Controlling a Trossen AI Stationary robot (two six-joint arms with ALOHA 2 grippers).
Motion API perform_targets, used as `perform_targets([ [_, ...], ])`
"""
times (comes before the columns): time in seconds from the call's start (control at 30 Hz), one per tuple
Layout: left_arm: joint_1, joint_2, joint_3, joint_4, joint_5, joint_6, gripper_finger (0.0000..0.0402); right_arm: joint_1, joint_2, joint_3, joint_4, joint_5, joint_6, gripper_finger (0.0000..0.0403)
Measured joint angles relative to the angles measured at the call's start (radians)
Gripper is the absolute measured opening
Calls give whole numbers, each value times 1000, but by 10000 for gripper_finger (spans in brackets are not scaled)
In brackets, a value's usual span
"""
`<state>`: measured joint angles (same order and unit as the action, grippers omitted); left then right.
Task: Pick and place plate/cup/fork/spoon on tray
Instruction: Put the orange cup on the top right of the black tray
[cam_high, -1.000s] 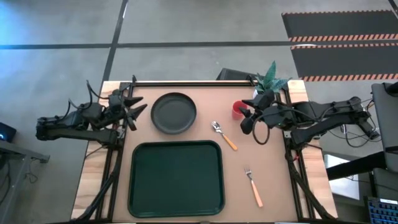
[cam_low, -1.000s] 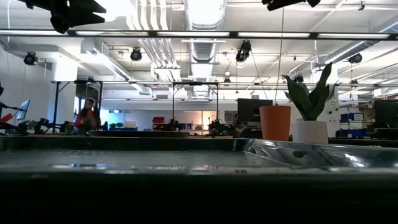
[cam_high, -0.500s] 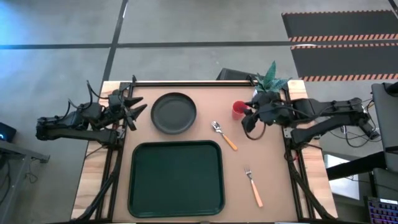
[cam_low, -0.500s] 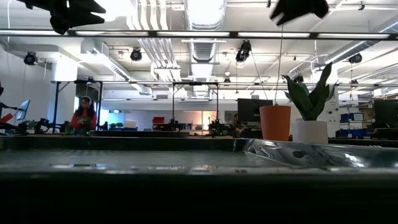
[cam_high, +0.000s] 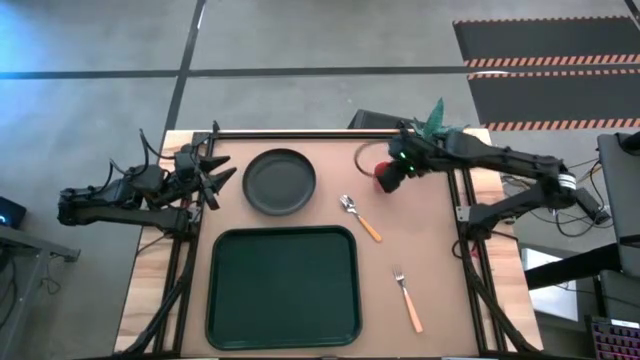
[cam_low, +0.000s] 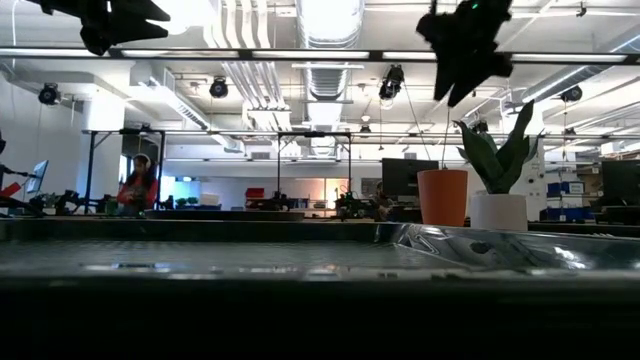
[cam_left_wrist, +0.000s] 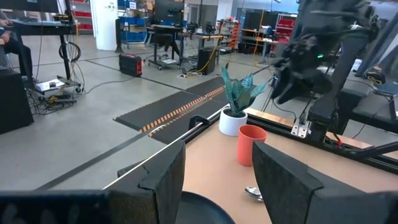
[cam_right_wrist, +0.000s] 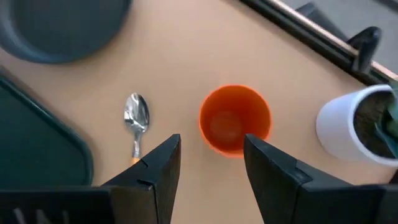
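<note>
The small red cup (cam_right_wrist: 235, 127) stands upright on the table near the far right, beside the white plant pot (cam_right_wrist: 357, 130). My right gripper (cam_right_wrist: 211, 155) hovers open above the cup, slanting down, and hides most of it in the high view, where the gripper (cam_high: 386, 176) is. The spoon (cam_high: 360, 217) and fork (cam_high: 408, 300) lie flat on the table right of the dark green tray (cam_high: 282, 287). The dark round plate (cam_high: 279, 181) sits beyond the tray. My left gripper (cam_high: 222, 172) waits open, level, left of the plate.
The potted plant (cam_high: 437, 122) stands at the far right corner, close behind the cup. Black rails (cam_high: 300, 131) run along the table's far and side edges. A bare stretch of tabletop lies between the spoon and fork.
My right gripper has swung from the table's right side toward the far edge and a little left, coming lower and tipping its fingers downward until it hangs over the cup. The cup, plate, fork and spoon have stayed where they were.
</note>
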<state>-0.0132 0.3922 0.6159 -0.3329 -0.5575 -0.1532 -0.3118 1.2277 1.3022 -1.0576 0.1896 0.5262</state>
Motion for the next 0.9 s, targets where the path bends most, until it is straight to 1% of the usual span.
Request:
perform_targets([
  [0.17, 0, 0, 0, 0, 2, 0, 170, -125, 132, 104, -20, -155, -133, 164],
  [0.27, 0, 0, 0, 0, 2, 0, 170, -183, 228, 192, -119, -193, -189, 164],
  [0.43, 0, -2, 0, 0, 3, 0, 170, -233, 387, 324, -359, -190, -274, 164],
  [0.5, 0, -2, 0, 0, 3, 0, 170, -239, 437, 361, -410, -190, -307, 164],
  [0.63, 0, -2, 0, 0, 3, 2, 170, -240, 506, 422, -417, -189, -360, 164],
  [0.7, 0, -2, 0, 0, 3, 2, 170, -239, 532, 447, -416, -166, -385, 164],
  [0.77, 0, -2, 0, 0, 3, 3, 170, -244, 554, 461, -414, -145, -405, 164],
  [0.9, 0, -3, 0, 0, 3, 3, 170, -260, 576, 460, -414, -144, -423, 164],
])
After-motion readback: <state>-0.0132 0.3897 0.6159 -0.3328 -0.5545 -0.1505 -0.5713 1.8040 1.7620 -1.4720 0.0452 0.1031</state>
